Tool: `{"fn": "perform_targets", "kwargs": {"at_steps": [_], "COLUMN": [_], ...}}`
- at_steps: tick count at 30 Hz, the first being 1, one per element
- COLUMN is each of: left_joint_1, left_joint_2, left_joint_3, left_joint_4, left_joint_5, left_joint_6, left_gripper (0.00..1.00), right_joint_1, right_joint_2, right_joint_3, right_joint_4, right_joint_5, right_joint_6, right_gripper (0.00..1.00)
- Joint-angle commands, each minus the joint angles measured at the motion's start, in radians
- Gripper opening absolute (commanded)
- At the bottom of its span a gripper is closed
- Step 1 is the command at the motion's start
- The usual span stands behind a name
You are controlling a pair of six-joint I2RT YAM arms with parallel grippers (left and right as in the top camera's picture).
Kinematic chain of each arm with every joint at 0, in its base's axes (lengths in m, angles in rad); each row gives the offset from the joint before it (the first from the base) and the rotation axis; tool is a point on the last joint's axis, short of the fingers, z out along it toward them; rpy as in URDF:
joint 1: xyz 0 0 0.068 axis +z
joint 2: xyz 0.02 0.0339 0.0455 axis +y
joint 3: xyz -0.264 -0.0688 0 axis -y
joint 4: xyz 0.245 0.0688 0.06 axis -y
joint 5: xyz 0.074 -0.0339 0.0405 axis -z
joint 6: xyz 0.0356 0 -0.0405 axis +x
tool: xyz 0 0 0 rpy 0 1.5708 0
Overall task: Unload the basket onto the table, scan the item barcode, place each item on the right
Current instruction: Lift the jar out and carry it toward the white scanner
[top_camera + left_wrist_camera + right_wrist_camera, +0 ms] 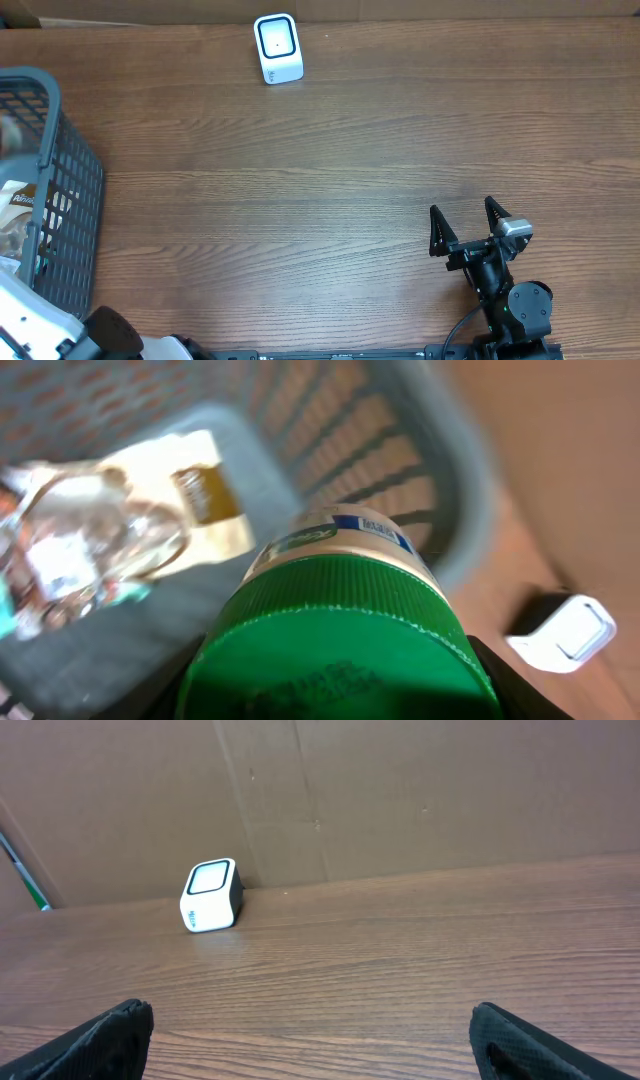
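1. The bench [350, 150] is a brown wood-grain surface with a cardboard wall along its far edge.
2. The basket [70, 200], grey plastic mesh, stands at the left edge of the bench. It contains a pale packet [200, 500] with a gold-brown label and a clear plastic item [90, 540], both of them blurred.
3. The left arm [30, 320] enters at the near left corner. The left gripper [335, 685] is clamped on the bottle [340, 545], with a dark finger showing on each side of its green ribbed cap [335, 640]. The bottle has a white body with a blue and green label. It is held above the basket interior, cap toward the wrist camera. The overhead view shows only part of the bottle, blurred, at the left edge.
4. The right arm [510, 300] sits near the near right corner. The right gripper [462, 207] has its fingers fully apart and grips nothing.
5. The scanner [278, 48], a white block with a pale, dark-rimmed window, stands at the far edge of the bench, left of centre, well apart from both arms.
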Motion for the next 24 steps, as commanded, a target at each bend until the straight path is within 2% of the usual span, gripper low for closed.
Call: {"fn": "perform_targets", "kwargs": {"at_steps": [1,9,15,24], "left_joint_1": [-0.077,-0.325,-0.509,-0.749], "left_joint_2": [-0.032,-0.100,-0.077,-0.006], "left_joint_3": [0.124,0.183,0.177,0.051], "left_joint_4": [-0.010,-0.056,-0.161,-0.216], "left_joint_5": [0.023,-0.003,-0.074,-0.130], "left_joint_6": [0.023,0.022,0.022,0.006], "left_gripper": [0.48,0.49,0.48,0.48], "right_joint_1": [-0.001,-0.001,-0.001,-0.001], "right_joint_2": [-0.011,-0.011,-0.011,-0.011], "right_joint_3": [-0.010,-0.010,-0.010,-0.010], "right_joint_4": [0.006,0.006,0.006,0.006], "right_joint_5": [0.005,0.005,0.005,0.005], "right_joint_6": [-0.001,-0.001,-0.001,-0.001], "right_gripper": [1.00,1.00,1.00,1.00]}}
